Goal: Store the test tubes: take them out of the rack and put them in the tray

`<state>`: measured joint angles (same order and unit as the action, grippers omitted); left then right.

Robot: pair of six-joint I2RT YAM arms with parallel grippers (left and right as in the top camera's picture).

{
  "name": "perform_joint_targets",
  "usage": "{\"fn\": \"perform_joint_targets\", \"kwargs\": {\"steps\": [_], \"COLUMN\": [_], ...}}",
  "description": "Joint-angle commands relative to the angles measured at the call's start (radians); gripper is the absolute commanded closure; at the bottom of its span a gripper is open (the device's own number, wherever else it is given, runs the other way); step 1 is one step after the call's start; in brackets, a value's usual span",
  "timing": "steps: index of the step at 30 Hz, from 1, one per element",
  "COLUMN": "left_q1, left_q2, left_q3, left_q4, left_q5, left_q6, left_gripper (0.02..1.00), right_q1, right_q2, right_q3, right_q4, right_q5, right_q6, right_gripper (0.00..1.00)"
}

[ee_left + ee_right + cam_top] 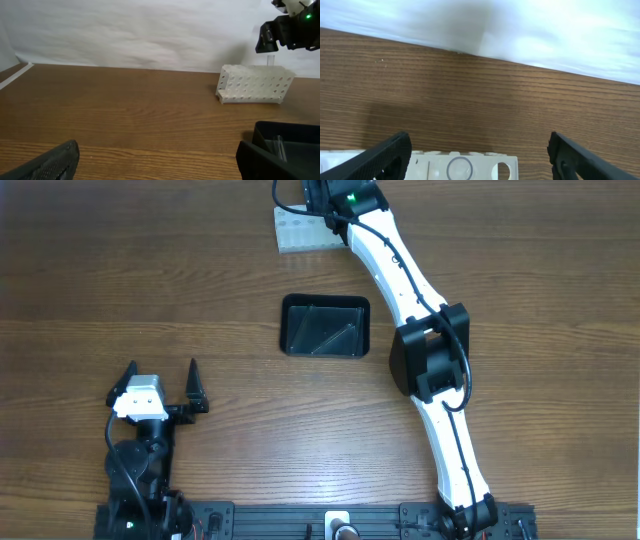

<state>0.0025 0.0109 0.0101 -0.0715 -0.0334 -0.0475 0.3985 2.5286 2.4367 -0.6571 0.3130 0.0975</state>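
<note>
The white test tube rack (305,232) stands at the table's far edge. My right gripper (322,202) hovers over it, open. In the right wrist view the rack's top (430,167) lies between the two fingers, with the round rim of a clear tube (460,167) in one hole. The left wrist view shows that tube (270,60) sticking up from the rack (255,84), just under the right gripper (287,30). The black tray (325,326) sits mid-table with clear tubes (335,330) lying in it. My left gripper (160,385) rests open near its base, holding nothing.
A white wall or sheet (150,30) rises right behind the rack. Bare wooden table (120,270) spreads to the left of the tray and between the tray and the left arm. The right arm's black elbow (430,355) hangs just right of the tray.
</note>
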Motion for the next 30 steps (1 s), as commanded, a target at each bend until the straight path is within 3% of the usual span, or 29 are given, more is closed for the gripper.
{"fn": "perform_joint_targets", "kwargs": {"steps": [1, 11, 22, 27, 30], "left_q1": [0.007, 0.007, 0.007, 0.007, 0.007], "left_q2": [-0.007, -0.007, -0.007, -0.007, -0.007], "left_q3": [-0.004, -0.004, -0.004, -0.004, -0.004], "left_q4": [-0.001, -0.001, -0.001, -0.001, -0.001], "left_q5": [0.010, 0.011, 0.010, 0.010, 0.010], "left_q6": [0.014, 0.014, 0.014, 0.014, 0.014], "left_gripper": [0.023, 0.020, 0.020, 0.020, 0.020], "right_q1": [0.002, 0.002, 0.005, 0.006, 0.006], "right_q2": [0.035, 0.042, 0.042, 0.042, 0.042], "right_q3": [0.015, 0.015, 0.015, 0.015, 0.015], "right_q4": [-0.003, -0.009, -0.009, -0.009, -0.008], "right_q5": [-0.009, -0.009, -0.009, -0.009, -0.009], "right_q6": [-0.009, -0.008, 0.000, 0.002, 0.002], "right_gripper": [0.180, 0.253, 0.717, 0.831, 0.849]}}
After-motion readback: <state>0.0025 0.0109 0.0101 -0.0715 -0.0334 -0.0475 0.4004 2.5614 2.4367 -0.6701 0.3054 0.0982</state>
